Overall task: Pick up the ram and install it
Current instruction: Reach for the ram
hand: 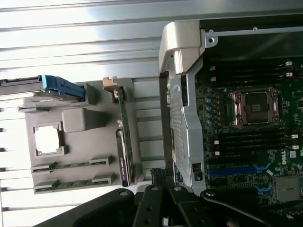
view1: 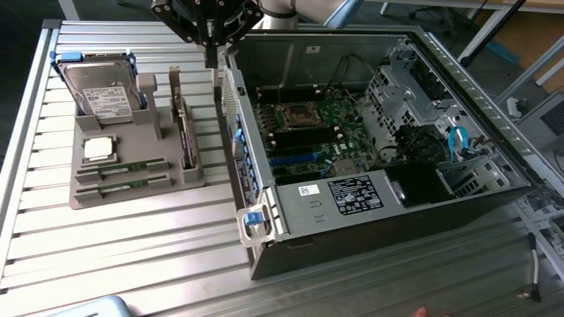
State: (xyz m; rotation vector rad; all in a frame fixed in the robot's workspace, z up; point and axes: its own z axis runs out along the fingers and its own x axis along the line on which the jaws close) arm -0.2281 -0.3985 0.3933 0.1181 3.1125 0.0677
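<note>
Green ram (view1: pixel 123 167), long and thin (on edge in grey tray (view1: pixel 132 145))

My hand (view1: pixel 211 61) is matte black: a blocky, angular body with open linkage bars (hand: pixel 156 208) narrowing to slim dark fingers (view1: pixel 211 49). Wrist view: the bars overlap like flat plates, joined by round pivot pins (hand: pixel 124 193) with a pale glint. A thick black cable-like strand (hand: pixel 246 204) curves alongside. Behind the hand, my wrist segment (view1: pixel 282 6) is pale grey and rounded.
</note>
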